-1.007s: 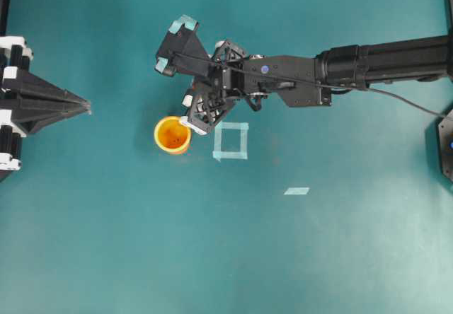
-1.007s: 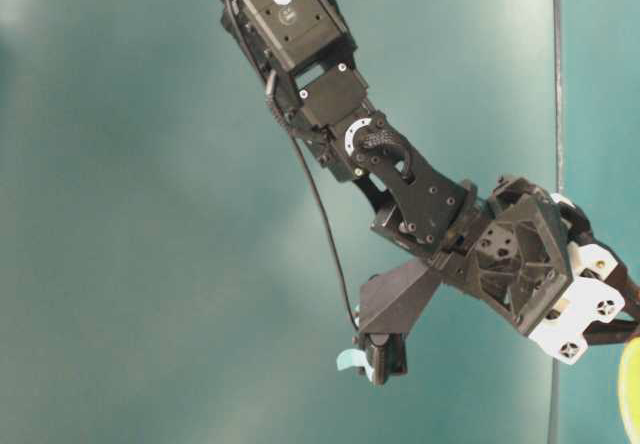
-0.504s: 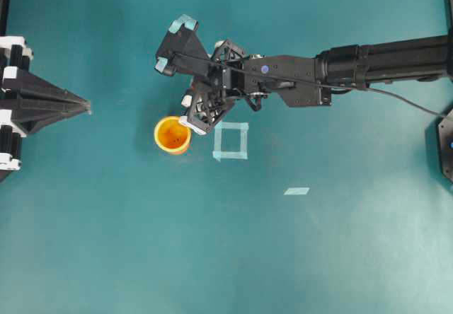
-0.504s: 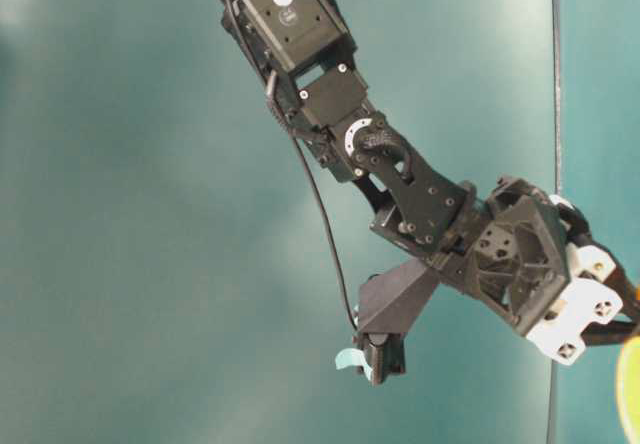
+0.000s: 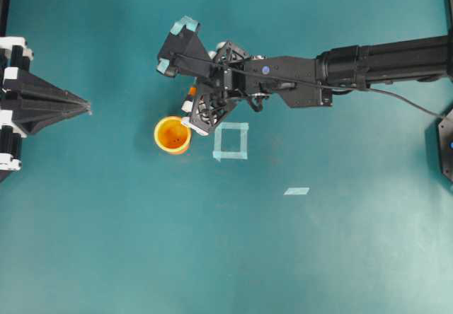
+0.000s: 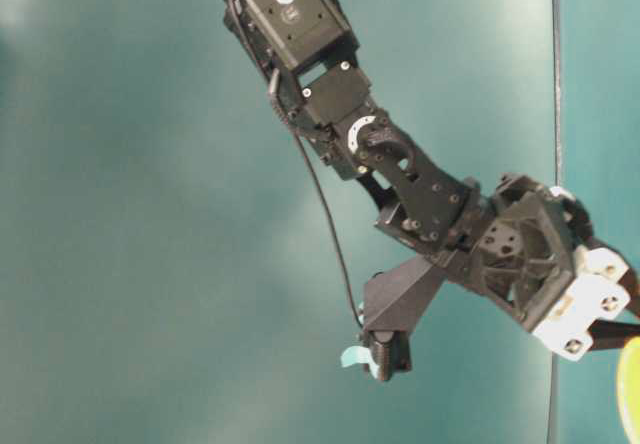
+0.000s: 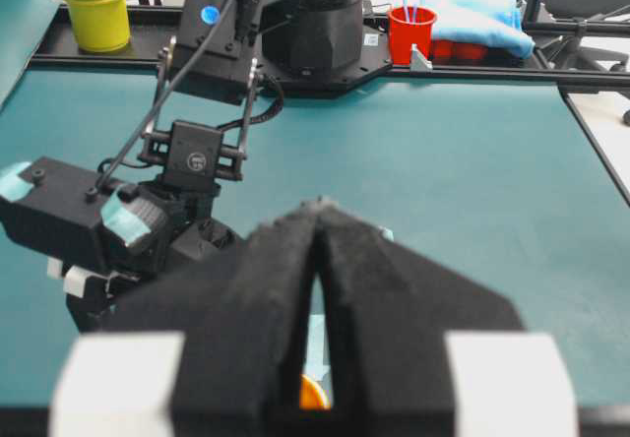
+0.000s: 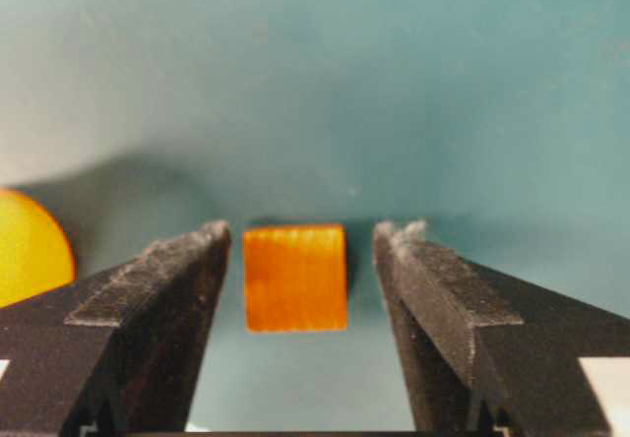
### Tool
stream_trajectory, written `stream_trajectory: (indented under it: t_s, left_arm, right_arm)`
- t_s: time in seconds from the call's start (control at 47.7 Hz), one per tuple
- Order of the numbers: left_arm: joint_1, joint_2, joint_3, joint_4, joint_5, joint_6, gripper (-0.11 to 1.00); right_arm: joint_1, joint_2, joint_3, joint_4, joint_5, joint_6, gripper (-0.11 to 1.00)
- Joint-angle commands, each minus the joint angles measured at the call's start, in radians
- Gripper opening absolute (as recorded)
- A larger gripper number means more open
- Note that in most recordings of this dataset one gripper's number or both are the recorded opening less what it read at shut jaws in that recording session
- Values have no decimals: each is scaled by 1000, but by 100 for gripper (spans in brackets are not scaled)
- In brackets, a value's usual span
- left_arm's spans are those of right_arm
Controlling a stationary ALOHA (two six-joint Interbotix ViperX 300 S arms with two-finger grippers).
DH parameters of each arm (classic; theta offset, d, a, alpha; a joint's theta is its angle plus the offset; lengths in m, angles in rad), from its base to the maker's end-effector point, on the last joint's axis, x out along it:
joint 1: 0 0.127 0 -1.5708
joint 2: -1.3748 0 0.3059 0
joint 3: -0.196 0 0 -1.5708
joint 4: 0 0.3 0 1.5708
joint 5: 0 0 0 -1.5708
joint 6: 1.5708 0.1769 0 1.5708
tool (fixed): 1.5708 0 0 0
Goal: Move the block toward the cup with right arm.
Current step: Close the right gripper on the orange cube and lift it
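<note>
The block (image 8: pixel 295 277), a small orange cube, rests on the teal table between the two black fingers of my right gripper (image 8: pixel 305 233), with a gap on each side. That gripper is open. From overhead the right gripper (image 5: pixel 191 100) points down just above and to the right of the yellow-orange cup (image 5: pixel 173 134), and a sliver of the block (image 5: pixel 192 90) shows beside it. The cup's rim (image 8: pixel 30 245) appears at the left of the right wrist view. My left gripper (image 5: pixel 86 105) sits shut at the left edge, pointing toward the cup; its tips (image 7: pixel 317 207) meet.
A pale-blue tape square (image 5: pixel 231 141) lies right of the cup, and a short tape strip (image 5: pixel 296 191) lies further right. Beyond the table's far edge stand a yellow and blue cup stack (image 7: pixel 95 9) and a red cup (image 7: pixel 410 31).
The right gripper's jaws have spread apart and no longer touch the block, which now peeks out in the overhead view. The left arm has not moved.
</note>
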Motion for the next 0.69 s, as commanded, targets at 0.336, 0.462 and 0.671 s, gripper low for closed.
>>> stream_trajectory:
  t_s: [0.336, 0.462, 0.671]
  left_arm:
    - [0, 9, -28, 3, -5, 2, 0]
    - [0, 9, -28, 3, -5, 2, 0]
    - [0, 8, -29, 2, -6, 2, 0]
  right_arm:
    - [0, -34, 0, 2, -2, 3, 45]
    - [3, -63, 0, 2, 3, 3, 39]
    - [14, -150, -2, 2, 46, 3, 39]
